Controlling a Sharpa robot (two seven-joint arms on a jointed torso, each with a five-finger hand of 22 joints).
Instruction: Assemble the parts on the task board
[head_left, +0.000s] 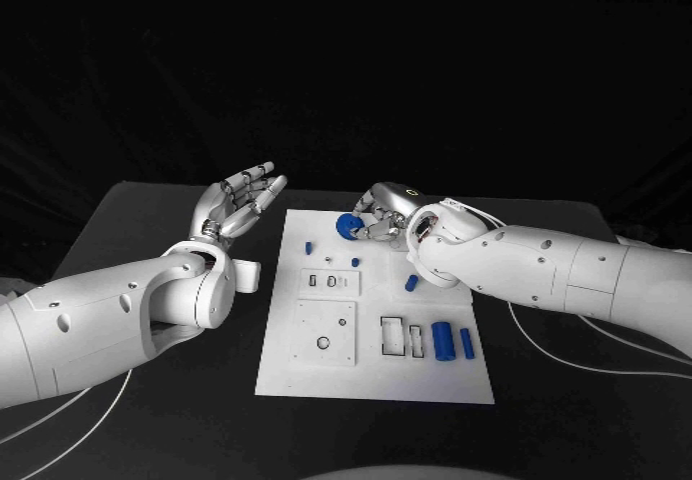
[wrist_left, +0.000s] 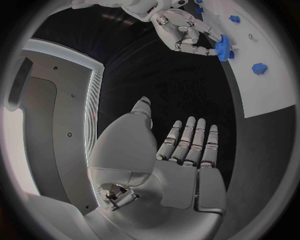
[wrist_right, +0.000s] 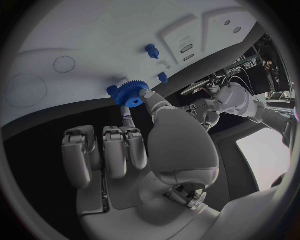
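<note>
Pinched between the thumb and a finger of the right hand (head_left: 384, 217) is a blue gear (head_left: 348, 226), held at the far edge of the white task board (head_left: 346, 375). Held flat with fingers straight and apart, gripping nothing, the left hand (head_left: 238, 207) is seen over the black tabletop (head_left: 144, 225) just beside the board's far left corner. Small blue pegs (head_left: 307, 246) and two blue cylinders (head_left: 453, 343) are seen on the board, and a black backdrop is hung behind the tabletop.

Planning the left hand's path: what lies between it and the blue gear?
Head view: bare black table and white board edge separate the left hand from the blue gear.
</note>
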